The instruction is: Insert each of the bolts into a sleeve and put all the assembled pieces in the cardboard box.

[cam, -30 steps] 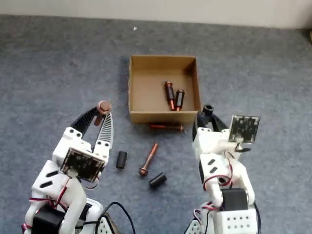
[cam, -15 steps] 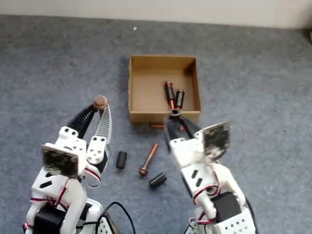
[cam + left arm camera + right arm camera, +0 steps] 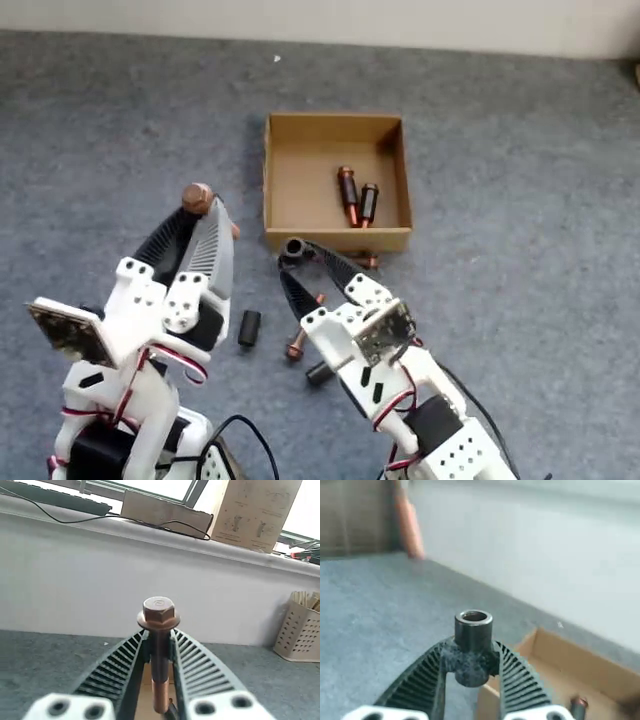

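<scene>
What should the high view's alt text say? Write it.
The left gripper holds a bolt and the right gripper a sleeve, near a box with two assembled pieces inside. Two sleeves and two bolts lie loose on the carpet.

Grey carpet (image 3: 100, 130), white wall (image 3: 65, 575), beige slotted basket (image 3: 299, 632) against it.

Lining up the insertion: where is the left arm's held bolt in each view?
High view: bolt at left gripper tip, left of the cardboard box.
Left wrist view: bolt upright in that gripper.
Right wrist view: likely the blurred copper rod past the sleeve.
Landmark: the box.
</scene>
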You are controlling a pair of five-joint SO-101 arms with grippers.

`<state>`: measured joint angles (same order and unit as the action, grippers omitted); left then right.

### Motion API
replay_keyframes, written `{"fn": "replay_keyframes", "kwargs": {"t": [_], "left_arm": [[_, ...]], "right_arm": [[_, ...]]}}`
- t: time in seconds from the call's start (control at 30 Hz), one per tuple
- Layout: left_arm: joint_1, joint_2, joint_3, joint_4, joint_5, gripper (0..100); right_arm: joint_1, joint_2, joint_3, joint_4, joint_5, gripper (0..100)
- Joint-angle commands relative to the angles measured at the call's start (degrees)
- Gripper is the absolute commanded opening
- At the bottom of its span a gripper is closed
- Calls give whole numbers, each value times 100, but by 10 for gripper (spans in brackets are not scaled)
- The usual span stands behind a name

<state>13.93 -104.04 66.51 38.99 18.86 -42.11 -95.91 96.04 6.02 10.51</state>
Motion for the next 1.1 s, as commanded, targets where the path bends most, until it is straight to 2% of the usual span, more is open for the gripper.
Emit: {"fn": "replay_keyframes", "kwargs": {"t": [0.0,0.17,0.6,0.8,1.07], "left_arm": [[497,-31,57,-202,97,6],[945,-31,224,-211,70,6],[998,-22,233,-211,-88,6],[998,-4,259,-211,-88,6],[998,-31,576,-193,-299,6]], "right_arm": [[-180,-92,699,-321,88,5],[-259,-57,699,-295,88,5],[-277,-48,699,-277,88,5],[-637,-92,699,-4,114,5],[-523,-92,699,-4,114,5]]}}
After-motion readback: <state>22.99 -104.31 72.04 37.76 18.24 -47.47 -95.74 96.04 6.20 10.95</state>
